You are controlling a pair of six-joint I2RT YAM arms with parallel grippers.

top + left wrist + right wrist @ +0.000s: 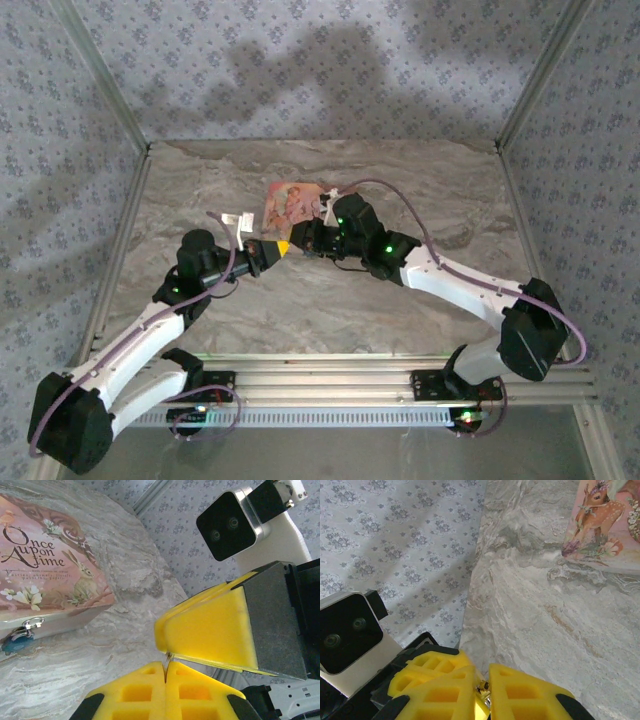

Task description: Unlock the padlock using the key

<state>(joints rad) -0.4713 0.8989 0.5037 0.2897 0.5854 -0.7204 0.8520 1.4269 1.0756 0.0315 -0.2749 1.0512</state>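
Padlock [15, 644] — tiny, dark blue-green, metal — sits at the far lower left of the left wrist view. It hangs at the silver clasp [32, 624] on the front wall of the tan box with the pink picture lid [45, 555]. The box occupies the upper left of that frame, resting on the grey marbled tabletop [125, 580]. Its lid lettering reads "Once Upon a Time".

Left gripper [165, 669], with yellow foam fingers [135, 692], is at bottom centre with its jaws pressed together and the seam closed. A thin metallic sliver [168, 656] stands out at the seam's tip, too small to identify.

Right gripper [167, 627], a yellow wedge on a dark grey body, is right of centre. Its tip is just above the left gripper's tip, at the sliver. Both grippers are apart from the box and the padlock.

At the bottom centre of the right wrist view, the right gripper's own fingers [525, 695] have a narrow slit between them. A small brass-dark piece [482, 686] sits in the slit — whether the jaws clamp it cannot be told.

In the top view the two grippers meet tip to tip at centre, just below the box.
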